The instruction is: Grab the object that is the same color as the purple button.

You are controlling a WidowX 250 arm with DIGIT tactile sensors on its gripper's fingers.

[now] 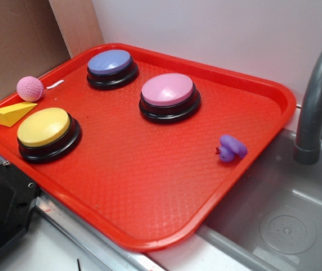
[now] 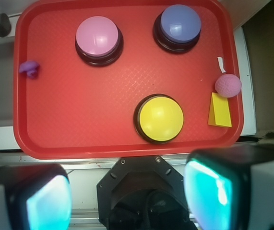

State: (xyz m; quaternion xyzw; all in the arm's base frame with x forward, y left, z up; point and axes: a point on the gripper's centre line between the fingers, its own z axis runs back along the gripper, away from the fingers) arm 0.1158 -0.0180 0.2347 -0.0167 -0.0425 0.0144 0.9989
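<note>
gripper [image 2: 129,196]: fingers apart, empty, hanging high above the tray [image 1: 149,192]
purple duck [image 1: 231,148]: near tray edge, by the sink [image 1: 296,226]
purple button [image 1: 112,68]: far corner

Red tray [image 2: 69,139], purple duck toy [image 2: 29,68] at left edge, purple button [image 2: 179,25] near top right corner, open gripper [image 2: 127,196] below tray
</note>
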